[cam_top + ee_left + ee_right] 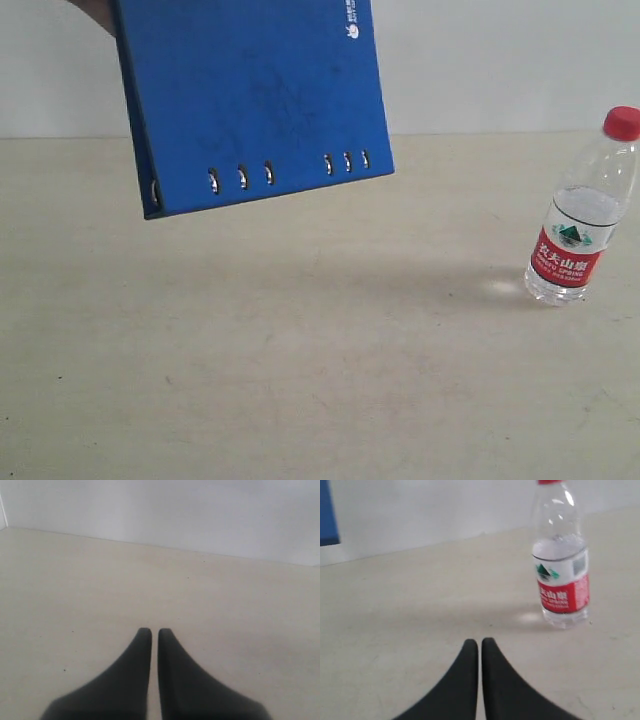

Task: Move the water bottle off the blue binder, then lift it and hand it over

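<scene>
The blue binder hangs tilted in the air at the upper left of the exterior view, above the table, with a bit of a hand at its top corner; a sliver of the binder shows in the right wrist view. The water bottle stands upright on the table at the right, red cap on. In the right wrist view the water bottle stands beyond and to one side of my shut, empty right gripper. My left gripper is shut over bare table. Neither gripper shows in the exterior view.
A pale beige table spreads across the view, with a white wall behind it. The binder casts a faint shadow on the tabletop to the left of the bottle.
</scene>
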### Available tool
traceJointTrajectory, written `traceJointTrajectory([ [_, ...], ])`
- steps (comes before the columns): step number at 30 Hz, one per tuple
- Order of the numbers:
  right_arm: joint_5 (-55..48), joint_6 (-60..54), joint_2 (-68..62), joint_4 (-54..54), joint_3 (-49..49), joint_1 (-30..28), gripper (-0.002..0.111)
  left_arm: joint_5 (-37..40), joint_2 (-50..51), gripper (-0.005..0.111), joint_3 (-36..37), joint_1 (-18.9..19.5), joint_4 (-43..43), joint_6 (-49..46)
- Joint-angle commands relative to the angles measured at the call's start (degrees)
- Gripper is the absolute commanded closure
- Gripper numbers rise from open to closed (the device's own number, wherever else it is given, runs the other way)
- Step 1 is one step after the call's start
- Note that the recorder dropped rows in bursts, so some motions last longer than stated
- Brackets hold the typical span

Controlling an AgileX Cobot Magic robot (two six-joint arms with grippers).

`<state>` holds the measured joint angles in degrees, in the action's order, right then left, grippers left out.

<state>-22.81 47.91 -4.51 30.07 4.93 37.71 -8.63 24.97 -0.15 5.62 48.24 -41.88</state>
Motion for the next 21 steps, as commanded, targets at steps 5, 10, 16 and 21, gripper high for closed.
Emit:
traceJointTrajectory([
  [5, 0.3, 13.9, -0.2, 26.2, -4.5, 0.1, 0.108, 0.1, 0.1, 0.102, 0.2, 0.1, 0.6, -0.1],
  [10, 3.3, 21.5, -0.2, 26.2, -4.9, 0.1, 0.108, 0.1, 0.1, 0.102, 0.2, 0.1, 0.6, -0.1],
  [16, 13.9, 24.4, -0.2, 25.2, -4.9, 0.1, 0.108, 0.1, 0.1, 0.102, 0.2, 0.1, 0.6, -0.1],
  [21, 17.3, 24.4, -0.2, 25.2, -4.9, 0.1, 0.108, 0.1, 0.1, 0.102, 0.2, 0.1, 0.6, -0.1],
])
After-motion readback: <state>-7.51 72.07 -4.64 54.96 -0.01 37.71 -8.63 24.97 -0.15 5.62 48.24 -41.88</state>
